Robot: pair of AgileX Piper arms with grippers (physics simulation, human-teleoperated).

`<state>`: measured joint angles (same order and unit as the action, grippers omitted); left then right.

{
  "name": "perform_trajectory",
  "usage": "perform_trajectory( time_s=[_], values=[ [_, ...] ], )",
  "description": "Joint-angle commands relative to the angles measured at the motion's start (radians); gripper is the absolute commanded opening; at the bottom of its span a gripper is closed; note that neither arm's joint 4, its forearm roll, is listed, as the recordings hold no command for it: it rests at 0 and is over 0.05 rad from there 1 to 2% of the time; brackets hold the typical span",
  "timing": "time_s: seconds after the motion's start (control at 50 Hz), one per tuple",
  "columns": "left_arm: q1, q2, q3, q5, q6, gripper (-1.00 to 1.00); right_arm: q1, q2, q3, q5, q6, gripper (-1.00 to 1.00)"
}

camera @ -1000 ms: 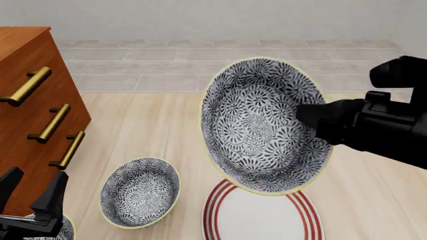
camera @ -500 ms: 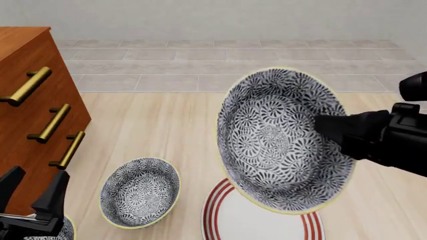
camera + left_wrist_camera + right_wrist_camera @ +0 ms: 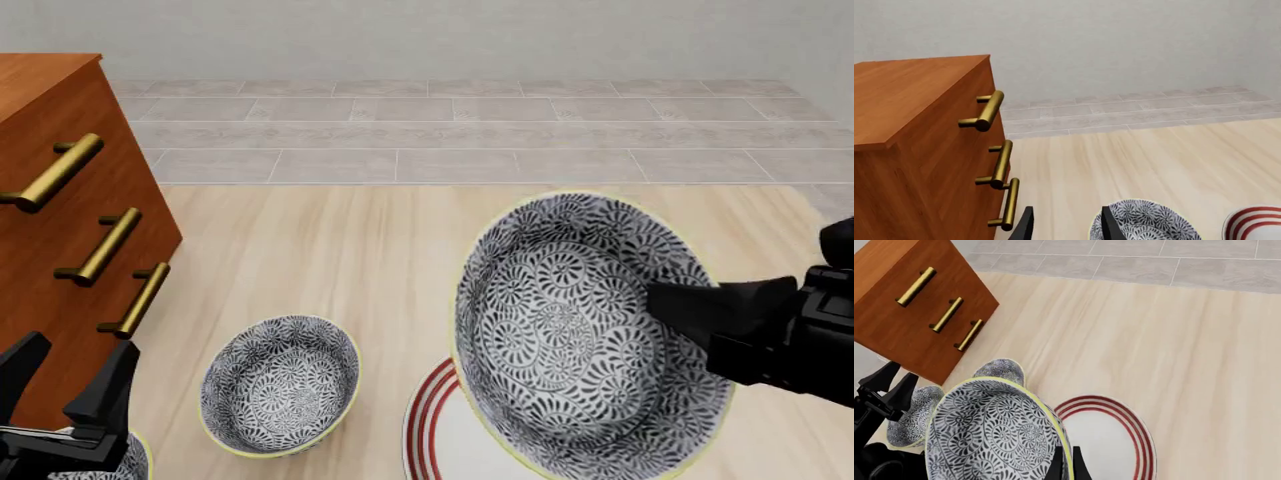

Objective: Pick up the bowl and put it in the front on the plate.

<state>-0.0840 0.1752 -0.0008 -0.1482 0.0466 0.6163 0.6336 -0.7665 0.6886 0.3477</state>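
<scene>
The bowl point(image 3: 574, 340), blue-grey floral with a pale yellow rim, hangs tilted on its side above the plate point(image 3: 430, 420), covering most of it. My right gripper point(image 3: 663, 300) is shut on the bowl's right rim. In the right wrist view its fingertips point(image 3: 1064, 462) pinch the bowl point(image 3: 987, 435) at the rim, with the red-ringed plate point(image 3: 1111, 440) just beyond. My left gripper point(image 3: 74, 360) stands open with nothing in it at the near left, by the dresser. In the left wrist view its fingers point(image 3: 1110, 225) frame bare table.
A smaller look-alike bowl point(image 3: 280, 385) rests left of the plate. Another bowl point(image 3: 131, 462) peeks out under my left gripper. A wooden dresser point(image 3: 67, 200) with brass handles fills the left side. Tiled floor lies beyond the table's far edge.
My right gripper has carried the bowl down and to the right, lower over the plate. The left arm and the other bowls have not moved.
</scene>
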Motion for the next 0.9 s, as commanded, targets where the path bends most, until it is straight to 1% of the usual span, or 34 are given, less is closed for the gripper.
perform_trajectory(
  time_s=[0.02, 0.06, 0.1, 0.14, 0.2, 0.32, 0.58, 0.66, 0.74, 0.76, 0.9],
  values=[
    [0.002, 0.001, 0.0, -0.001, -0.002, 1.0, 0.017, -0.04, 0.068, -0.012, 0.033, -1.0],
    [0.002, 0.001, 0.0, -0.001, -0.002, 1.0, 0.017, -0.04, 0.075, -0.017, 0.035, -1.0],
    [0.002, 0.0, 0.0, -0.001, 0.0, 1.0, 0.026, -0.04, 0.1, -0.035, 0.053, -1.0],
    [0.002, 0.002, 0.0, -0.002, 0.001, 1.0, 0.026, -0.035, 0.099, -0.036, 0.049, -1.0],
    [0.01, 0.011, 0.0, -0.01, -0.016, 1.0, 0.032, -0.023, 0.094, -0.04, 0.047, -1.0],
    [0.012, 0.014, 0.0, -0.013, -0.014, 1.0, 0.033, -0.005, 0.107, -0.058, 0.046, -1.0],
    [0.013, 0.012, 0.0, -0.009, -0.014, 1.0, 0.014, 0.0, 0.182, -0.117, 0.055, -1.0],
    [0.013, 0.007, 0.0, -0.005, -0.012, 1.0, 0.003, 0.002, 0.185, -0.122, 0.058, -1.0],
    [0.014, 0.004, 0.0, -0.002, -0.012, 1.0, -0.004, -0.002, 0.211, -0.143, 0.075, -1.0],
    [0.014, 0.006, 0.0, -0.004, -0.011, 1.0, -0.001, -0.007, 0.221, -0.147, 0.087, -1.0],
    [0.014, 0.01, 0.0, -0.008, -0.011, 1.0, -0.008, -0.004, 0.249, -0.174, 0.098, -1.0]
  ],
)
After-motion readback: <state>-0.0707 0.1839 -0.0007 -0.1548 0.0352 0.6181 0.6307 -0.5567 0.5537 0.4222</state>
